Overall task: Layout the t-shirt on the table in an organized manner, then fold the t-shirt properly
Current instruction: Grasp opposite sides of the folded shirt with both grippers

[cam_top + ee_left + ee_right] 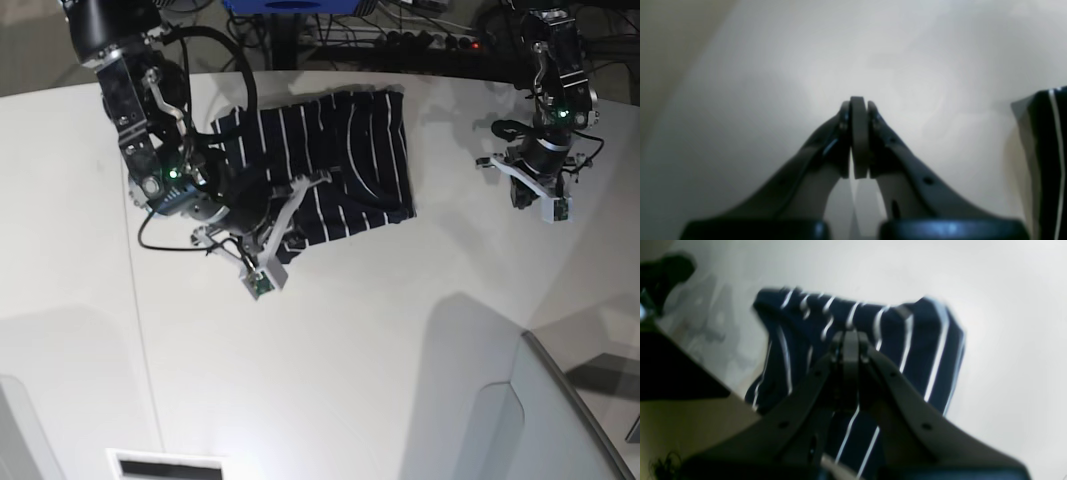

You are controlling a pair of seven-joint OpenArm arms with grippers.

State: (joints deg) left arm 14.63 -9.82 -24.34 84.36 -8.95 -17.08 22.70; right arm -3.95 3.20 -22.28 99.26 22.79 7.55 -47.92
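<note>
Risk first, nearest the camera: right gripper (305, 183) sits low over the near-left part of the t-shirt (345, 160). Its wrist view shows the jaws pressed together with no gap, striped cloth directly behind and below the tips. Blur hides whether any cloth is pinched between them, so grip on fabric cannot be confirmed. If it holds only a thin fold, a pull likely slips out and leaves that edge bunched. If it holds several layers, a pull likely drags the whole bundle instead of spreading it.

T-shirt lies crumpled on the desk (330, 340), toward the far middle, folded over itself, left side rumpled under the right arm, sleeves and neckband not clearly readable. Layout looks not done; folding from this state would likely lock in wrinkles.

Loose black cable (165, 245) loops off the right arm near the cloth; snag seems possible on a sweep.

Farther off, left gripper (535, 190) hangs over bare desk, well apart from the shirt, jaws closed on nothing in its wrist view. With only one arm on the cloth, a one-sided tug likely rotates or slides the shirt toward the far desk edge rather than flattening it.
</note>
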